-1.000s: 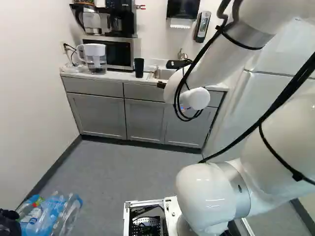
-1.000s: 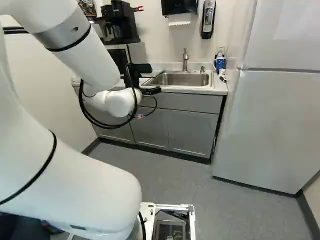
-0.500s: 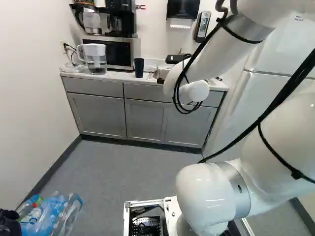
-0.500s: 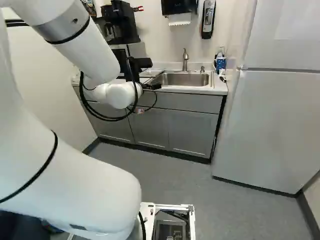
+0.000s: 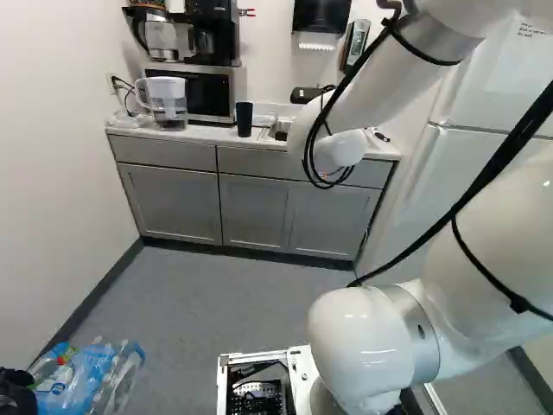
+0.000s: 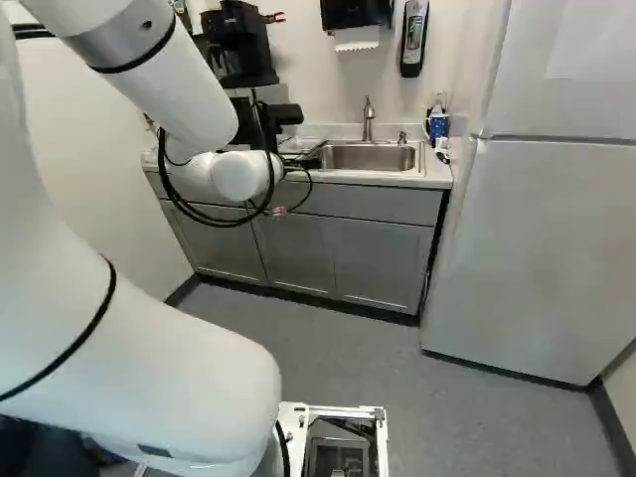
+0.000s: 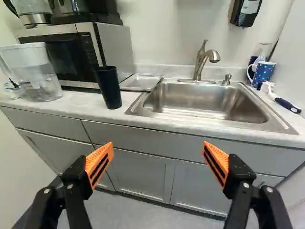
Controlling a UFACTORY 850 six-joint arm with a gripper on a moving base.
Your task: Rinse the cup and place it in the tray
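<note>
In the right base view my gripper (image 6: 303, 164) shows partly, dark, in front of the counter just left of the sink. The wrist view shows the gripper (image 7: 158, 149) open, its orange pads wide apart with nothing between them. Ahead of it, a tall black cup (image 7: 108, 87) stands upright on the counter, beside the microwave. In the left base view the same cup (image 5: 244, 119) stands left of the arm. A shallow metal tray (image 7: 140, 82) lies between cup and sink. The steel sink (image 7: 190, 113) has a curved faucet (image 7: 202, 62) behind it.
Along the counter (image 7: 71, 106) stand a water pitcher (image 7: 35, 74) and a microwave (image 7: 74, 51). Beyond the sink are a blue mug (image 7: 263, 72) and a brush (image 7: 282, 99). A fridge (image 6: 527, 238) stands to the right. Plastic bottles (image 5: 91, 376) lie at the lower left.
The wrist end of my arm has risen in both base views, and the dark gripper parts have shifted up with it. The base and the cup have stayed in place.
</note>
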